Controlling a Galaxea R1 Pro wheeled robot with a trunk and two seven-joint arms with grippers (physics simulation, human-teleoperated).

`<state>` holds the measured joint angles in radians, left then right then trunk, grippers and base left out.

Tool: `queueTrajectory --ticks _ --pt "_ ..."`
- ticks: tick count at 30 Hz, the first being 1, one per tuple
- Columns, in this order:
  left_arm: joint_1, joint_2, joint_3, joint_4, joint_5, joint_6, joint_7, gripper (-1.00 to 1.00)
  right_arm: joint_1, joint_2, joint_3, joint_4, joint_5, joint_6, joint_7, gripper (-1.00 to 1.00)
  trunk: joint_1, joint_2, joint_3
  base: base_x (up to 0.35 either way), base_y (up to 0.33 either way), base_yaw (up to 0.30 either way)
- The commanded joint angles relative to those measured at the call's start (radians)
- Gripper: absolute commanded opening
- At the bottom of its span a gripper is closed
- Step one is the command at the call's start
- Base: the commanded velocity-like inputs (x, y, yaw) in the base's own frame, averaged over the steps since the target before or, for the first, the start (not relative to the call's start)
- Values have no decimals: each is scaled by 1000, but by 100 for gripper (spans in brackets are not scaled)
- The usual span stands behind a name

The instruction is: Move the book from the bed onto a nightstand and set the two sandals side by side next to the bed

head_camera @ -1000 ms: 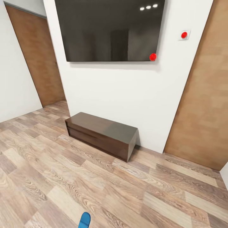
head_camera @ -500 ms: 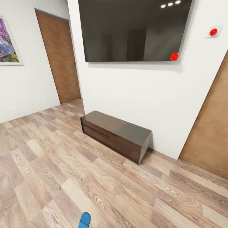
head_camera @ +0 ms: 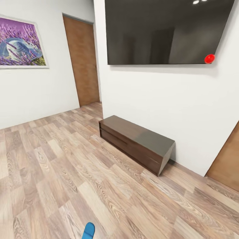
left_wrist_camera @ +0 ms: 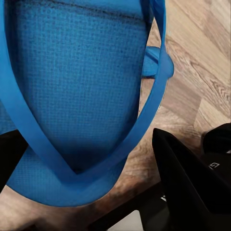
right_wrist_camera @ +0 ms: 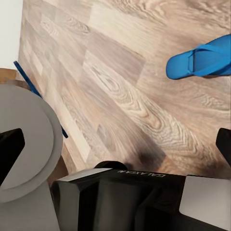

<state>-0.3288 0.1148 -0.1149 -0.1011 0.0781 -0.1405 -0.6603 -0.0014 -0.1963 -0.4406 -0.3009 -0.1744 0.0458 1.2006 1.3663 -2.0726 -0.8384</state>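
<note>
A bright-blue sandal [left_wrist_camera: 72, 96] is seen close up in the left wrist view, its woven-textured sole and smooth thong straps lying between the dark fingers [left_wrist_camera: 187, 178] of the left gripper [left_wrist_camera: 91, 168], which appear closed on it. Its rounded tip [head_camera: 88, 230] is seen at the bottom edge of the head view, above the floor. In the right wrist view a blue sandal [right_wrist_camera: 199, 60] is shown against the wood-plank floor [right_wrist_camera: 120, 96]; it is not this one but the second. The right gripper's [right_wrist_camera: 118, 144] fingers are spread wide and hold nothing.

The step is judged to be a carry toward the bed. The sandal should be kept level and gripped firmly while the base is turned.

Ahead, a low dark-brown glossy cabinet [head_camera: 136, 142] stands against a white wall [head_camera: 159, 96] under a large black screen [head_camera: 166, 31]. A wooden door [head_camera: 83, 63] and a purple picture [head_camera: 20, 43] are seen to the left.
</note>
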Motion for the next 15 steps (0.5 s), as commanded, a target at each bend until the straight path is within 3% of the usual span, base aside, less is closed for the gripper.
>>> queueTrajectory --ticks 1,15 --pt "-1 0 -9 1 6 -7 4 -100 0 0 -1 0 -4 5 4 100 0 0 -1 0 0 293" --pt "-1 0 -9 1 6 -7 4 -100 0 0 -1 0 -4 5 4 100 0 0 -1 0 0 293"
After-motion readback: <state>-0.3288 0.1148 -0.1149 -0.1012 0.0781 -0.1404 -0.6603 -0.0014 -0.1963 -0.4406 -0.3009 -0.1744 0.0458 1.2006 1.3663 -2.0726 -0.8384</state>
